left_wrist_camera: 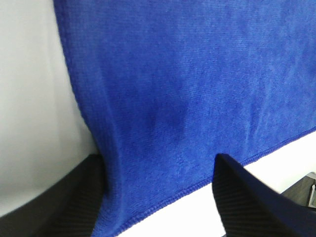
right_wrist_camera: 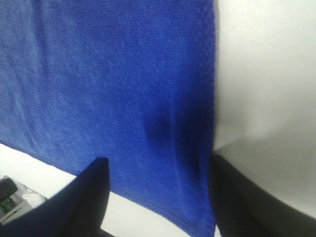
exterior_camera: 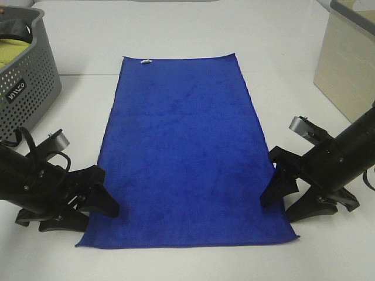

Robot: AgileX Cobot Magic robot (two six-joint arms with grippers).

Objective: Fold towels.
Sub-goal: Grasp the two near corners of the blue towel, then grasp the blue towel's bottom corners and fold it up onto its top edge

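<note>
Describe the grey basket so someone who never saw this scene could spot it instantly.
On the white table, a blue towel lies flat in the middle. Off its far left corner stands the basket, cut off by the picture's edge. Unlike the plain beige box on the far right, its grey wall is perforated and bears a small white logo.

The only lettering stands on the grey slotted basket (exterior_camera: pixel 36 82) at ten o'clock in the high view: a dark label (exterior_camera: pixel 16 92) on its wall carries a short word in white capitals, tilted upward, too blurred to spell with certainty. The small white tag (exterior_camera: pixel 146 61) on the far short edge of the blue towel (exterior_camera: pixel 181 158), at twelve o'clock, bears dark marks too small to read. In the right wrist view a pale object (right_wrist_camera: pixel 9 201) with a green patch, beyond the towel's edge, shows dark marks, likewise unreadable
</note>
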